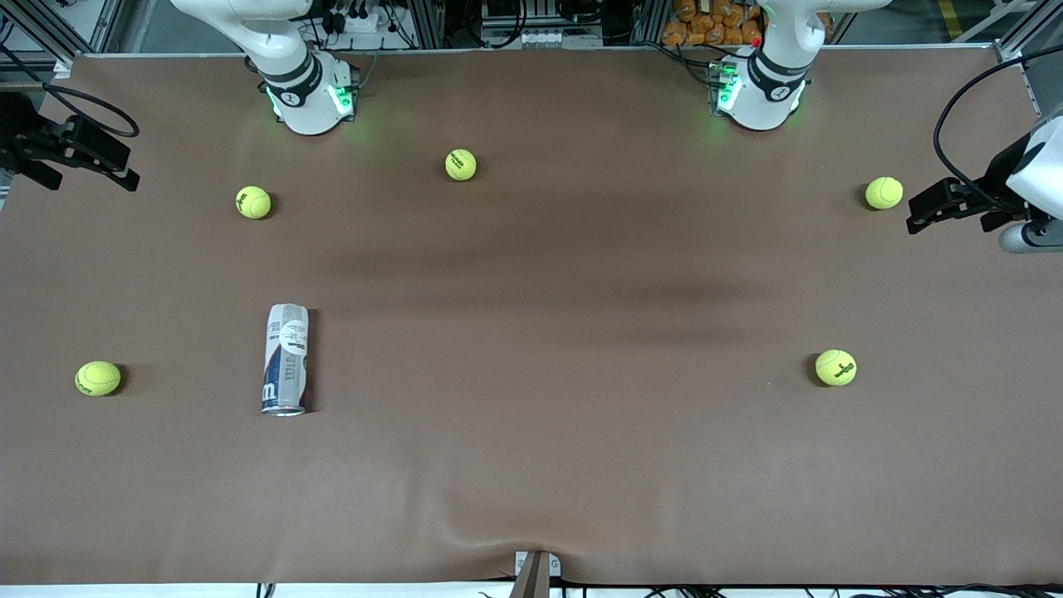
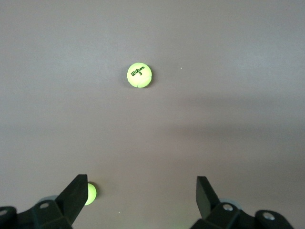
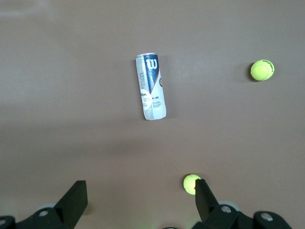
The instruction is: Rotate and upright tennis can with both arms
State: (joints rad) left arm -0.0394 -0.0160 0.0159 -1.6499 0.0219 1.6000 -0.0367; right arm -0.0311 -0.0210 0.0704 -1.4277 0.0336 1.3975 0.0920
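Slim silvery tennis can [image 1: 286,359] with a white, navy and red label lies on its side on the brown cloth-covered table [image 1: 531,465], toward the right arm's end. Its long axis runs roughly toward the front camera, and the metallic rim end is the nearer end. Nothing touches it.

Five yellow-green tennis balls sit apart on the cloth:
- one [image 1: 98,378] beside the can, closer still to the right arm's end;
- one [image 1: 253,202] farther from the front camera than the can, near the right arm's base [image 1: 311,98];
- one [image 1: 461,164] between the two bases, closer to the right arm's;
- one [image 1: 835,367] toward the left arm's end, about as near the camera as the can;
- one [image 1: 884,193] farther from the camera, just beside the left gripper.

Right gripper [image 1: 91,158] hangs in the air over the table edge at the right arm's end, jaws spread wide and holding nothing. Its wrist view shows both black fingers [image 3: 76,200] apart, with the can well clear of them.

Left gripper [image 1: 942,203] hangs over the table at the left arm's end, jaws likewise spread and holding nothing. Its wrist view shows the fingers [image 2: 76,195] apart above the cloth, with one ball partly hidden by the left-hand finger and a ball marked "Wilson 3" well ahead of them.

Both green-lit bases stand along the table edge farthest from the camera; the left arm's base [image 1: 760,95] is well apart from the can.
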